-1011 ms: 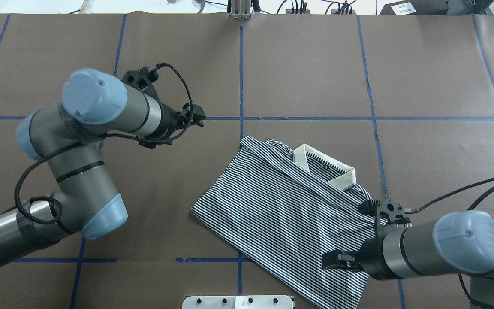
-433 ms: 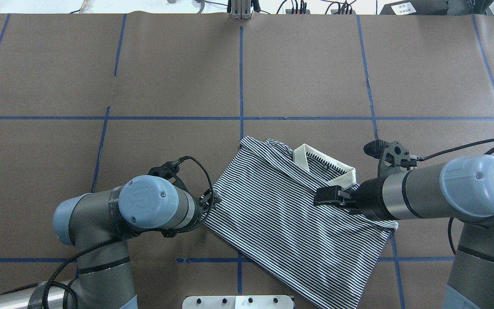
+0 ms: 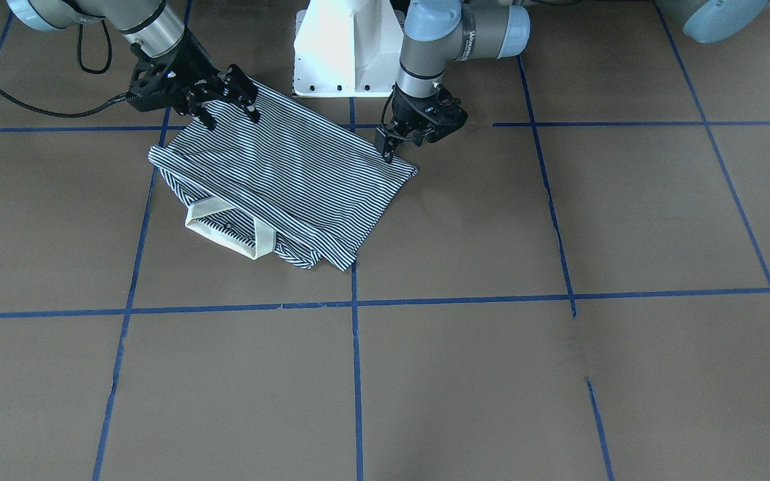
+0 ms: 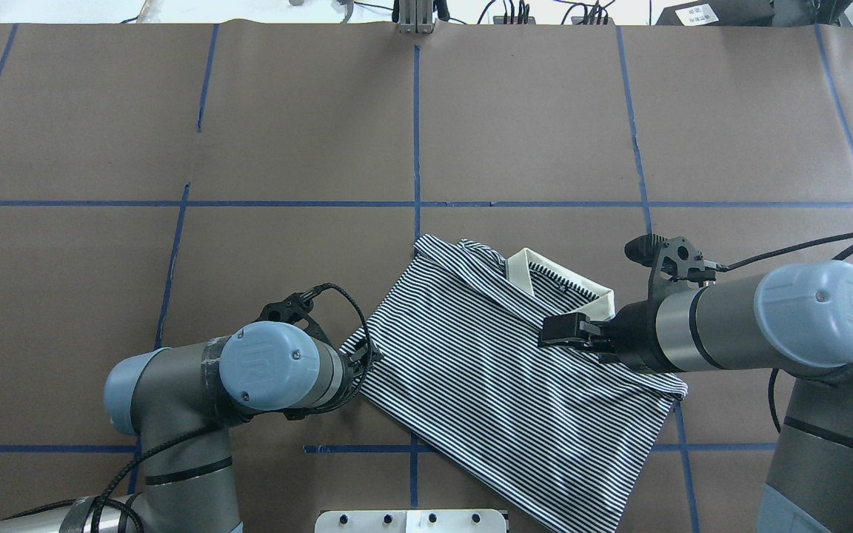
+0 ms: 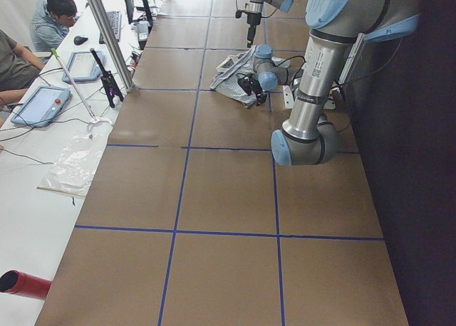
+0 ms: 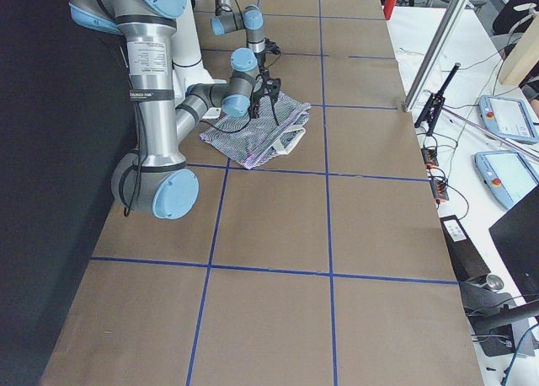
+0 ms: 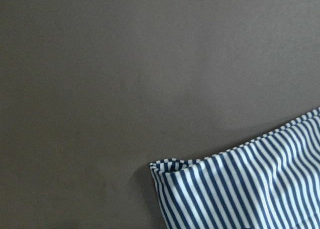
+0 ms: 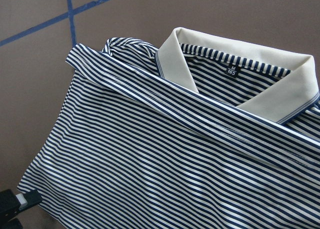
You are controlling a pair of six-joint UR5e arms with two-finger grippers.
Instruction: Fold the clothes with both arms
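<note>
The striped polo shirt (image 4: 486,385) lies folded on the brown table, its white collar (image 4: 597,303) toward the far right. My left gripper (image 4: 366,357) hangs at the shirt's left corner, largely hidden under its own wrist. From the front, the left gripper (image 3: 388,147) looks open and points down at that edge. The left wrist view shows the corner (image 7: 210,184) flat on the table, with no fingers in sight. My right gripper (image 4: 556,334) hovers open over the shirt just before the collar. Its fingers stand spread (image 3: 231,113), and one fingertip (image 8: 15,204) shows beside the cloth (image 8: 150,154).
The white pedestal base (image 3: 345,47) stands right behind the shirt's near hem. Blue tape lines (image 4: 417,133) grid the brown table. A side bench with tablets (image 5: 39,105) and seated people runs along the far edge. A metal bracket (image 4: 415,18) sits at the far middle.
The left arm swung from the far left down to the shirt's left corner. The right gripper moved from the near hem up toward the collar. The shirt itself has not moved.
</note>
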